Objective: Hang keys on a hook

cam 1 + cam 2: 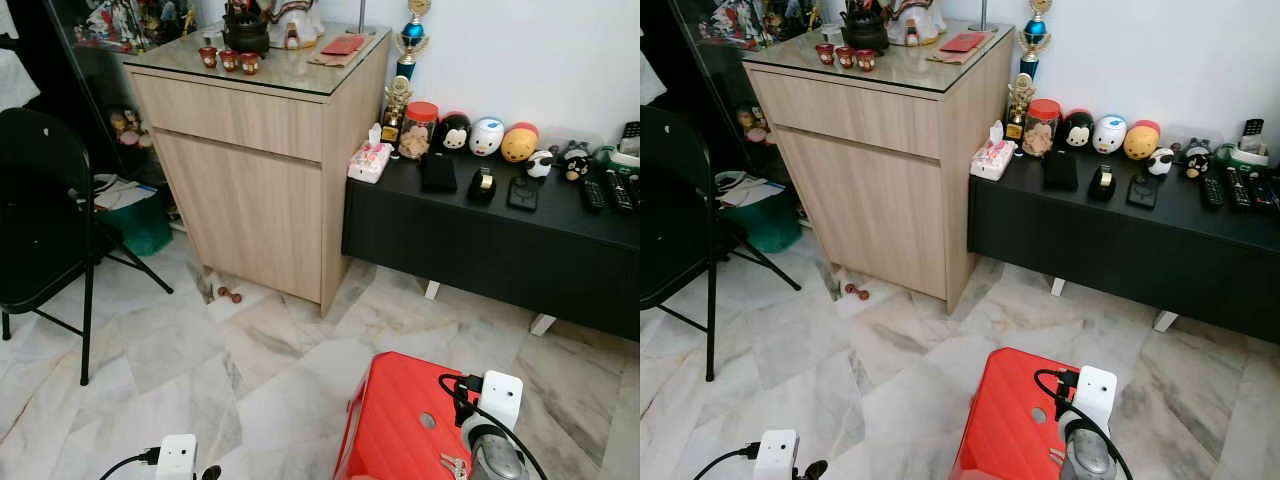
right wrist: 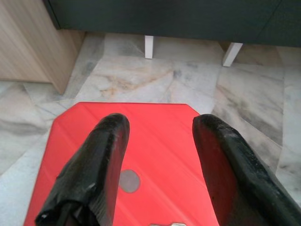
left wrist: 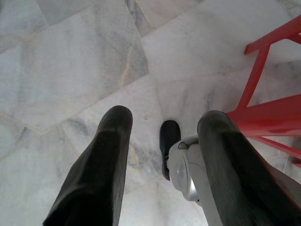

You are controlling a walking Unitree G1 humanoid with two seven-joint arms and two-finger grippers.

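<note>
A small bunch of silver keys [image 1: 453, 465] lies on the top of a red plastic stool [image 1: 395, 420] at the near right of the floor. My right gripper [image 2: 162, 125] hovers open just above the stool's top [image 2: 155, 150], with nothing between its fingers; a sliver of metal, probably the keys [image 2: 167, 224], shows at the picture's edge. The right wrist [image 1: 492, 452] with its white camera block sits over the stool's near right corner. My left gripper [image 3: 167, 117] hangs open over the marble floor beside the stool's red legs [image 3: 263, 113].
A light wooden cabinet [image 1: 250, 150] stands ahead, with a low black bench [image 1: 500, 235] holding toys, jars and remotes to its right. A black folding chair [image 1: 40, 220] is at the left, a green bin [image 1: 140, 225] behind it. Marble floor [image 1: 250, 350] lies between.
</note>
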